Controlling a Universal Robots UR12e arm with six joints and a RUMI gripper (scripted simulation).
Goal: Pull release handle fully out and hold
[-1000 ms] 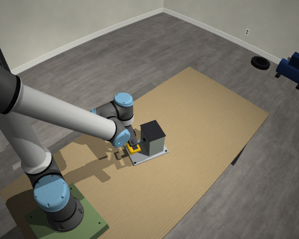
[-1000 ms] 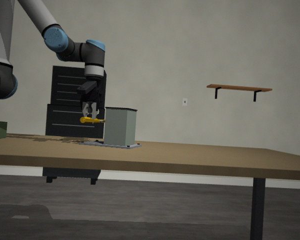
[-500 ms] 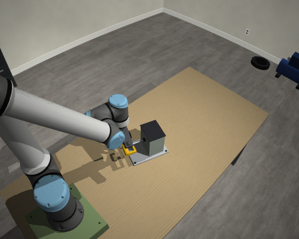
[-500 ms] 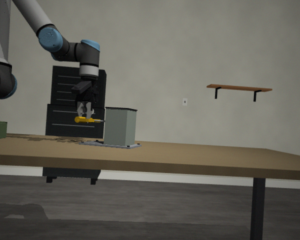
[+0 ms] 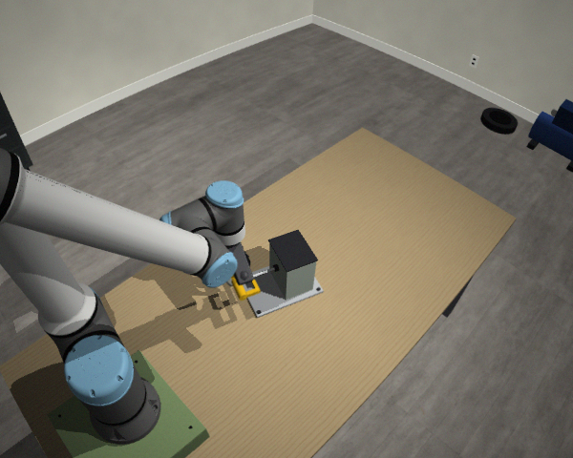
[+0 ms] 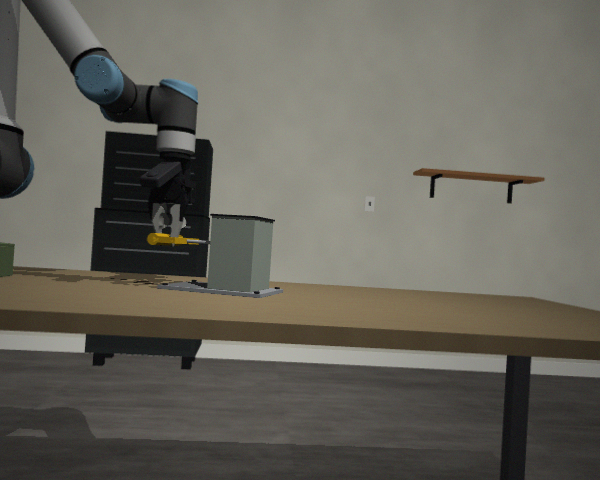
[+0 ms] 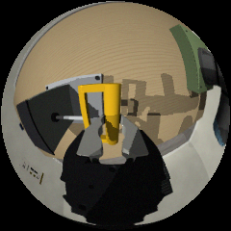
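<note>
A yellow release handle (image 5: 244, 289) sticks out on a thin metal rod (image 5: 263, 270) from a grey box with a dark top (image 5: 292, 263). The box stands on a grey baseplate (image 5: 286, 301) on the wooden table. My gripper (image 5: 244, 281) comes down from above and is shut on the handle's grip. In the side view the handle (image 6: 168, 239) hangs well above the table, with the rod (image 6: 197, 240) showing between it and the box (image 6: 240, 252). In the wrist view my fingers clamp the yellow grip bar (image 7: 112, 113), and the rod (image 7: 67, 116) runs left into the box.
The arm's green base (image 5: 143, 424) sits at the table's near left corner. A dark drawer cabinet (image 6: 150, 206) stands behind the table. A wall shelf (image 6: 477, 178), a tyre (image 5: 498, 119) and a blue machine (image 5: 561, 132) lie far off.
</note>
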